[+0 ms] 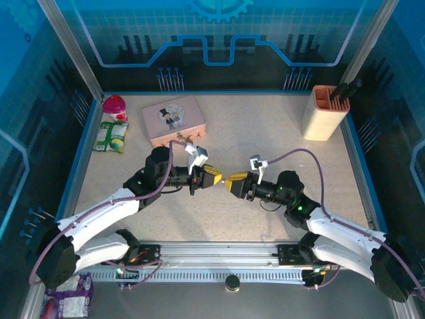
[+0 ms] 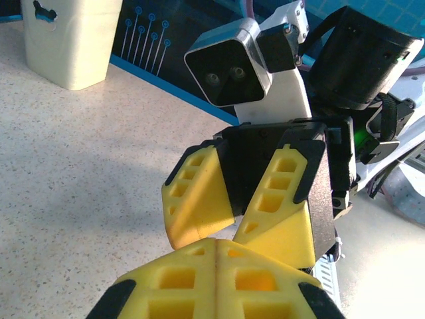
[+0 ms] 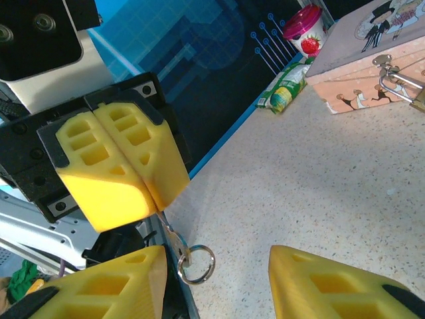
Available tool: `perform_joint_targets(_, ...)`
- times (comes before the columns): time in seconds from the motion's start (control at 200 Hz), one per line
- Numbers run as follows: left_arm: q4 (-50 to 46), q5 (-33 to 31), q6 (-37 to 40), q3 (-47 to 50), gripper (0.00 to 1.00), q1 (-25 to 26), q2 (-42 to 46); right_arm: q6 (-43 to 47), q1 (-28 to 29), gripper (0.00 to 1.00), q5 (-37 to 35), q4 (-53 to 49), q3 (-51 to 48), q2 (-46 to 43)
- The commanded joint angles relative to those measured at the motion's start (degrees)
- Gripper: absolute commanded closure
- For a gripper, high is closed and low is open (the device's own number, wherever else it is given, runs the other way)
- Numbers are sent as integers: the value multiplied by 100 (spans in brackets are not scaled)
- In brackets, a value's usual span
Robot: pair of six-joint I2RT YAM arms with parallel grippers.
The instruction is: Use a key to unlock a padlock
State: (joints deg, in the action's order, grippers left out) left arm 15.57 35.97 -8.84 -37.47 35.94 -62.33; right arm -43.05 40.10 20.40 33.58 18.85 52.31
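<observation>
Speckled beige surface [image 1: 265,133], blue panel walls. Left claw [image 1: 214,176] pinched narrow on key [image 3: 171,234], key ring [image 3: 196,264] dangling below its tips. Right claw [image 1: 232,181] part open, holding nothing, facing left claw, tips near. Padlock [image 3: 419,100] sits at front clasp of pink tin [image 1: 174,119], well apart from 2 claws.

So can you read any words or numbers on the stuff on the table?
No text can be read anywhere; these come closest:
green packet: it has printing, but it is too blurred to read.
pink tin: a cartoon picture, with no lettering I can make out.
pink cup: a strawberry picture, with no readable words.
purple packet: the markings are too small and blurred to read.
</observation>
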Motion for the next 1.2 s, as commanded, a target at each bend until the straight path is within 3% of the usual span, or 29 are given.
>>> perform_joint_targets(0.0, 96, 240, -62, -190, 100, -35, -10, 122, -37, 55, 165, 166, -44, -105)
perform_joint_targets(0.71, 106, 372, -84, -192, 100, -28, -90, 270, 195, 60, 350, 240, 132, 112)
perform_joint_targets(0.971, 154, 394, -140, -179, 100, -30, -119, 341, 251, 68, 284, 186, 145, 90)
perform_joint_targets(1.196, 143, 437, -149, -186, 100, -27, -139, 358, 256, 69, 230, 127, 141, 43)
